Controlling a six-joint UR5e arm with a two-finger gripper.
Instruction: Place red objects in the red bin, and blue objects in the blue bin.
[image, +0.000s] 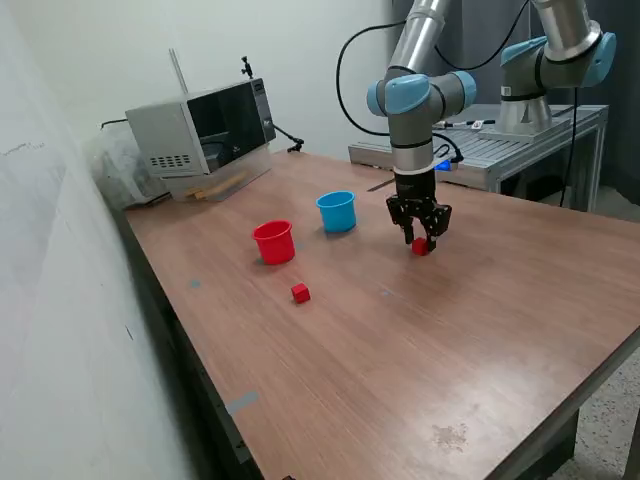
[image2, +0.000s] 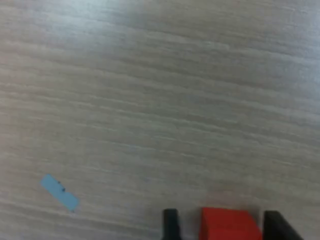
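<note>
a: what's the arm doing on your screen?

b: i see it standing nearly vertical over the wooden table (image: 480, 330), forearm pointing straight down, wrist low. the gripper (image: 420, 240) is right at the table surface, on the exterior view's right of the two cups.

a: holding anything?

b: there's a red cube (image: 421, 246) between the fingers (image2: 170, 225). in the wrist view the cube (image2: 230, 224) sits between the two dark fingertips with a sliver of gap on one side, so i can't tell whether they're clamped on it or just bracketing it.

a: and the rest?

b: the second red cube (image: 300, 292) lies loose on the table, in front of the red cup (image: 274, 242). the light blue cup (image: 337, 211) stands upright just beside the red one, between it and the gripper. i see no dark blue cubes on the table. a strip of pale blue tape (image2: 59, 192) shows on the wood in the wrist view, well apart from the cube.
</note>
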